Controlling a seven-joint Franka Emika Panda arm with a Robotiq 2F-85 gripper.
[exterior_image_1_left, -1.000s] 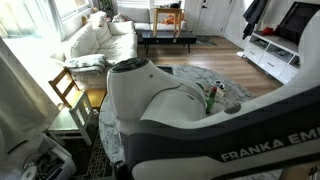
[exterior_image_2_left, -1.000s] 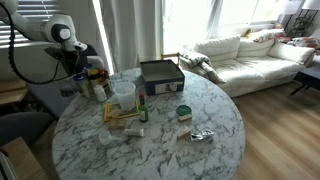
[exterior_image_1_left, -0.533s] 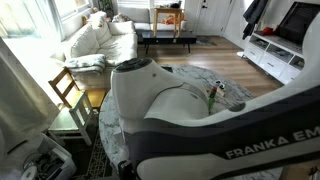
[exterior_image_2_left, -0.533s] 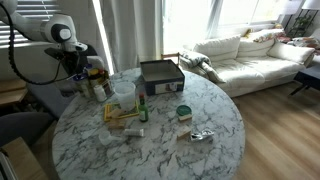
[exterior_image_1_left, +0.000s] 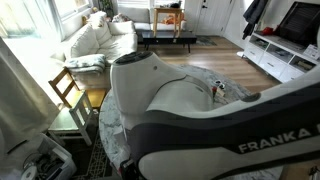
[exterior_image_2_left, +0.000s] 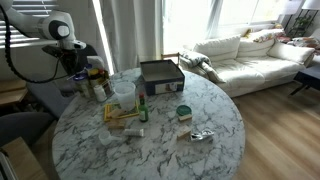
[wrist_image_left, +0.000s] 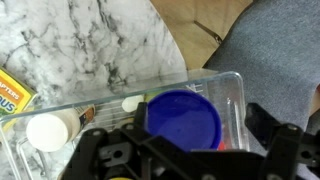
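Observation:
My gripper (wrist_image_left: 185, 150) is open, its two black fingers wide apart on either side of a round blue lid (wrist_image_left: 183, 120). The lid tops a jar standing in a clear plastic bin (wrist_image_left: 215, 85) at the table's edge. A white cap (wrist_image_left: 45, 131) lies in the same bin to the left. In an exterior view the gripper (exterior_image_2_left: 78, 68) hangs over a cluster of bottles and jars (exterior_image_2_left: 95, 82) at the far left rim of the round marble table (exterior_image_2_left: 150, 150). Whether the fingers touch the jar cannot be told.
On the table are a dark box (exterior_image_2_left: 160, 73), a small green bottle (exterior_image_2_left: 142, 110), a clear cup (exterior_image_2_left: 123, 92), a yellow packet (exterior_image_2_left: 120, 118), a green-lidded tin (exterior_image_2_left: 183, 112) and a foil wrapper (exterior_image_2_left: 202, 135). A grey chair (wrist_image_left: 270, 50) stands beside the bin. The arm (exterior_image_1_left: 200, 110) fills an exterior view.
The arm has shifted slightly, covering more of the table in an exterior view. The gripper stays over the bin at the table's rim.

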